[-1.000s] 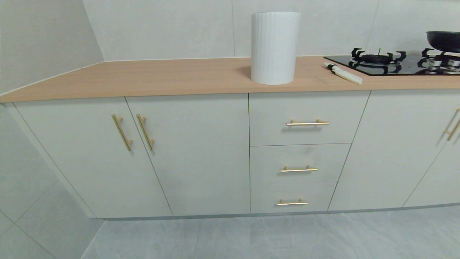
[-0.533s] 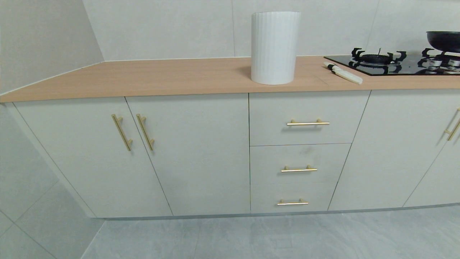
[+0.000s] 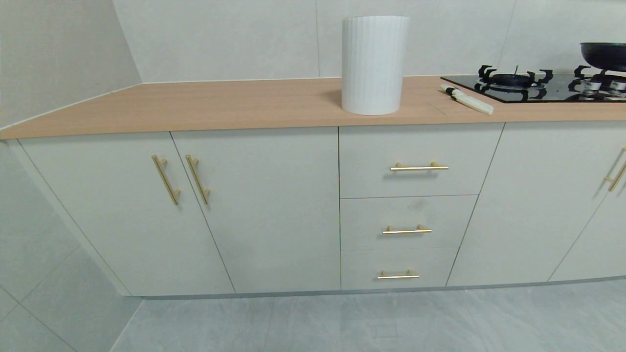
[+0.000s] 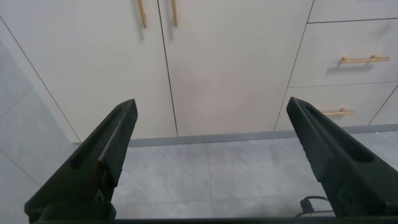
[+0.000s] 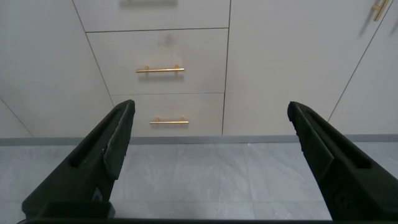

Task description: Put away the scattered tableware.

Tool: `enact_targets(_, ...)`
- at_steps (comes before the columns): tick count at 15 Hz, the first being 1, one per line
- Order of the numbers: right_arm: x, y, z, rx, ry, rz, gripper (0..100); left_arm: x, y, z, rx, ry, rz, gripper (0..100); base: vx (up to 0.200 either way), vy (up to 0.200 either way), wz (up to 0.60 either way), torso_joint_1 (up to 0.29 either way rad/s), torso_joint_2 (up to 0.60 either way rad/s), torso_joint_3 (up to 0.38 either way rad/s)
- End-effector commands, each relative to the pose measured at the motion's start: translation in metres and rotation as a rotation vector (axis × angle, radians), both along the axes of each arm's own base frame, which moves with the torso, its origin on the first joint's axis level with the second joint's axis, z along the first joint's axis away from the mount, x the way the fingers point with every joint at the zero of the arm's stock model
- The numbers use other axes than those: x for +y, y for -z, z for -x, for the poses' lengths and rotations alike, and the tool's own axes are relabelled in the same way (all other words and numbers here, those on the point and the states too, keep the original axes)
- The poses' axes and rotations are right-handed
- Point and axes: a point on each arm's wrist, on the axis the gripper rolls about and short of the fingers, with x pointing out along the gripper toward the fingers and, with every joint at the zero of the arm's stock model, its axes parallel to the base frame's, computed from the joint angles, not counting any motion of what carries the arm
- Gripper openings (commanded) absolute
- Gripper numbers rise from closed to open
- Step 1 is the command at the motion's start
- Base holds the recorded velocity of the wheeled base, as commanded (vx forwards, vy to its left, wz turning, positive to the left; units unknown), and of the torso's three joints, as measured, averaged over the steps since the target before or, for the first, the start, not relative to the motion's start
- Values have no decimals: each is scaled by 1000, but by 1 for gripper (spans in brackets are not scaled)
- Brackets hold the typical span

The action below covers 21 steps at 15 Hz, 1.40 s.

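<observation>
A tall white ribbed container [image 3: 374,64] stands on the wooden countertop [image 3: 220,105]. To its right a knife with a cream handle [image 3: 466,99] lies flat on the counter beside the hob. My left gripper [image 4: 210,112] hangs low over the floor, facing the cabinet doors, open with nothing between its fingers. My right gripper [image 5: 211,112] is likewise low and open, facing the lower drawers [image 5: 160,70], empty.
A black gas hob [image 3: 538,85] with a dark pan [image 3: 604,55] sits at the counter's right end. Below are cabinet doors with gold handles [image 3: 197,179] and three stacked drawers [image 3: 410,230]. Grey tiled floor [image 3: 342,322] lies in front.
</observation>
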Motion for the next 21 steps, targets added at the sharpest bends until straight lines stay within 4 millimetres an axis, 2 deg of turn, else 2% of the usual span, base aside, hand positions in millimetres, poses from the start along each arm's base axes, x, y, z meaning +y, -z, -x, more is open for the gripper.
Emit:
enact_targets(1,0,0,0,3,0,0,100,0,0,0,0,1,0,100,0,0,0,0,0,0)
enact_targets(7,0,0,0,3,-3,-1,100,0,0,0,0,1,0,100,0,0,0,0,0,0)
enact_targets(21,0,0,0,3,-3,-1,100,0,0,0,0,1,2,100,200,0,0,2,2,2)
